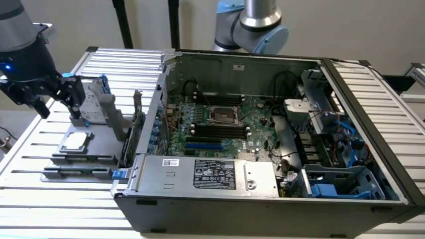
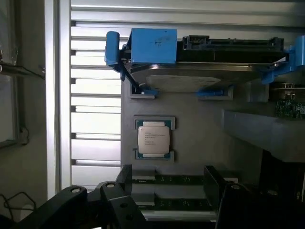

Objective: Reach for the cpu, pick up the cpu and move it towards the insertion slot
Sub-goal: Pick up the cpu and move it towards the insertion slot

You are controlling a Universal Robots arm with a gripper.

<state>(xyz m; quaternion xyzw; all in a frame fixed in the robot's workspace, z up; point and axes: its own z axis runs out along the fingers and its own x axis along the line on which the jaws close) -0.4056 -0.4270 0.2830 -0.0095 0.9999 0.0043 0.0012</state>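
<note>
Claw [image 1: 59, 113] hangs wide open and empty over the grey tray [image 1: 53, 172]. The cpu [image 2: 153, 138] lies flat in its recess below, edges free for gripping. The insertion slot [image 1: 224, 115] sits well apart, inside the computer case [image 1: 265, 209].

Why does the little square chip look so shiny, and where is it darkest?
Wrist view: the cpu catches light on its metal top and looks pale against the grey tray, while the fingers of the gripper are near-black. Exterior view: the slatted table gleams in bright stripes, the computer case is shadowy inside, and the insertion slot glints at its frame.
</note>
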